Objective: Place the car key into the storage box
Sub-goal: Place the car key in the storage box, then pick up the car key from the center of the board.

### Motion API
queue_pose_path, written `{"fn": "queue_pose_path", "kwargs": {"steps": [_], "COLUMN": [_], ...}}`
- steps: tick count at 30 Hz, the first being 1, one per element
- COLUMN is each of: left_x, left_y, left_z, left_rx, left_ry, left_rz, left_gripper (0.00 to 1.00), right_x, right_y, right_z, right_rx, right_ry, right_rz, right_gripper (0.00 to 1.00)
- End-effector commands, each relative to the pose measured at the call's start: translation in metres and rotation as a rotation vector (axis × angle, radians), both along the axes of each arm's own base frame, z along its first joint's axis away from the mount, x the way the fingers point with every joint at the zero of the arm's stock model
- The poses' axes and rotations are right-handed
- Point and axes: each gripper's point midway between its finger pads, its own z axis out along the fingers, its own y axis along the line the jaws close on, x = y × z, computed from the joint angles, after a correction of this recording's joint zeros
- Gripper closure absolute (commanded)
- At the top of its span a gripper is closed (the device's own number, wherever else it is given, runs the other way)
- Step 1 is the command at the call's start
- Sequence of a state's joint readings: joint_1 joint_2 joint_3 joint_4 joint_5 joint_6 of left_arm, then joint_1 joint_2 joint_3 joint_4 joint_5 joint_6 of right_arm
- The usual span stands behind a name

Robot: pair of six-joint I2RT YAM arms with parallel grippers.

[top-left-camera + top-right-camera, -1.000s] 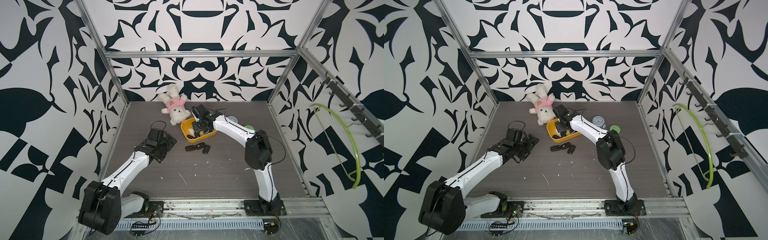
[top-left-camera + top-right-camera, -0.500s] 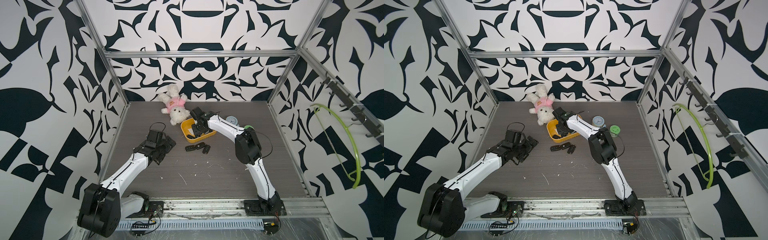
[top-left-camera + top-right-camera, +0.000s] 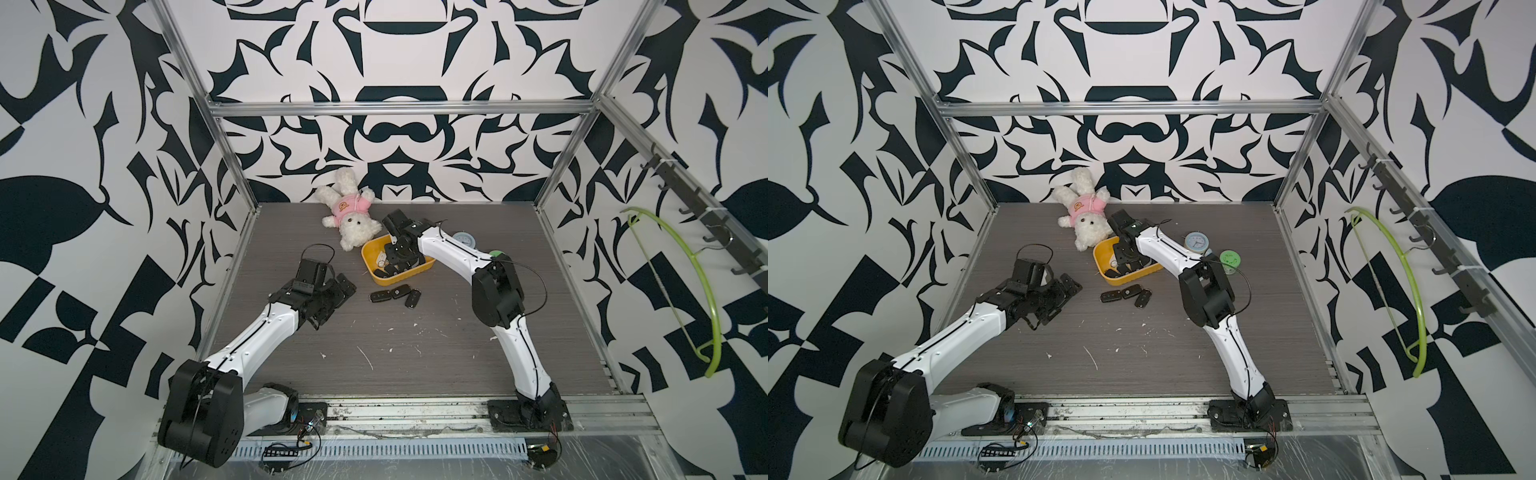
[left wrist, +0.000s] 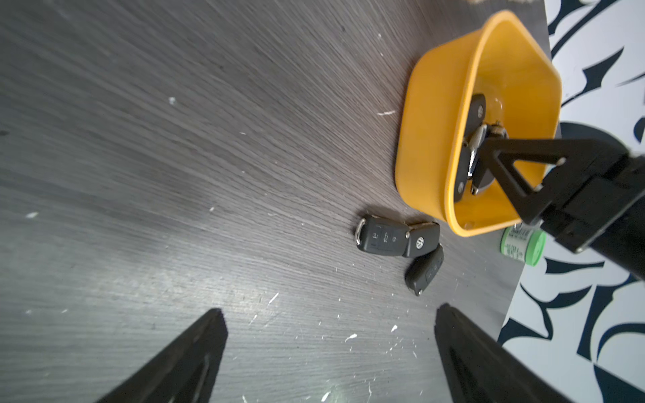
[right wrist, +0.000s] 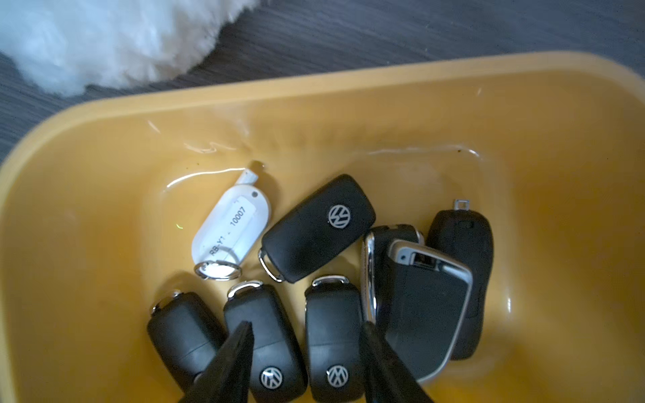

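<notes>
The car key (image 5: 333, 335) was seen in the storage box (image 5: 349, 76), between the parted jaws of the right gripper (image 5: 307, 324) (nothing clamped). A straight lift was advised, lest neighbouring keys (image 5: 317, 226) be dragged out. The left gripper (image 4: 328, 308), spread wide, was seen at 8 o'clock of the box. Since a second before, the right elbow (image 3: 496, 291) was shifted toward 9 o'clock.

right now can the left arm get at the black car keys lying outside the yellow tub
Probably yes: the three black plastic car keys lie on bare grey table beside the yellow-orange plastic storage box, ahead of the open left tool; the right arm is over the box.
</notes>
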State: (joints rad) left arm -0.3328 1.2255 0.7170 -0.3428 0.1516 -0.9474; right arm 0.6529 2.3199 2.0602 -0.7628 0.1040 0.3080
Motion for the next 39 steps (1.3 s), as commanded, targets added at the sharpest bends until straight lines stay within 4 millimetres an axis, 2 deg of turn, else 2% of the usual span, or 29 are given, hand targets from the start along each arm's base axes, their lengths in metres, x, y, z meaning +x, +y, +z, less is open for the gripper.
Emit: {"fn": "queue_pose_path", "kwargs": {"steps": [1,3,5,6,9,12,17,20,23,26,29,39], "left_x": [0.003,0.003,0.003,0.002,-0.001,-0.004,-0.008,-0.003,0.006,0.016,0.024,0.042], "left_y": [-0.006,-0.013,-0.024,-0.030,-0.053,-0.078,-0.117,-0.127,-0.128,-0.127,-0.127,-0.128], "left_z": [0.011,0.014,0.009,0.009,0.007,0.005,-0.001,-0.007,-0.015,-0.028,-0.038,-0.059], "left_rx": [0.052,0.057,0.075,0.086,0.184,0.267,0.315,0.345,0.403,0.476,0.523,0.613], "left_ry": [-0.044,-0.058,-0.050,-0.057,-0.076,-0.101,-0.138,-0.135,-0.128,-0.125,-0.131,-0.145], "left_rz": [-0.146,-0.209,-0.280,-0.316,-0.445,-0.573,-0.747,-0.794,-0.827,-0.877,-0.908,-0.950], "left_gripper": [0.00,0.00,0.00,0.00,0.01,0.00,0.01,0.01,0.01,0.01,0.01,0.01], "right_x": [0.000,-0.009,-0.023,-0.029,-0.055,-0.082,-0.133,-0.159,-0.177,-0.184,-0.182,-0.174], "right_y": [0.001,-0.005,-0.013,-0.017,-0.029,-0.043,-0.076,-0.097,-0.112,-0.122,-0.126,-0.121], "right_z": [0.090,0.108,0.120,0.122,0.125,0.123,0.103,0.088,0.080,0.078,0.081,0.084], "right_rx": [0.126,0.159,0.198,0.212,0.274,0.306,0.332,0.347,0.374,0.385,0.379,0.380], "right_ry": [-0.137,-0.163,-0.180,-0.181,-0.159,-0.123,-0.050,-0.016,-0.004,-0.020,-0.045,-0.062], "right_rz": [-0.001,-0.008,-0.020,-0.025,-0.042,-0.062,-0.130,-0.197,-0.254,-0.289,-0.299,-0.289], "right_gripper": [0.47,0.40,0.34,0.28,0.01,0.00,0.00,0.00,0.00,0.00,0.00,0.00]}}
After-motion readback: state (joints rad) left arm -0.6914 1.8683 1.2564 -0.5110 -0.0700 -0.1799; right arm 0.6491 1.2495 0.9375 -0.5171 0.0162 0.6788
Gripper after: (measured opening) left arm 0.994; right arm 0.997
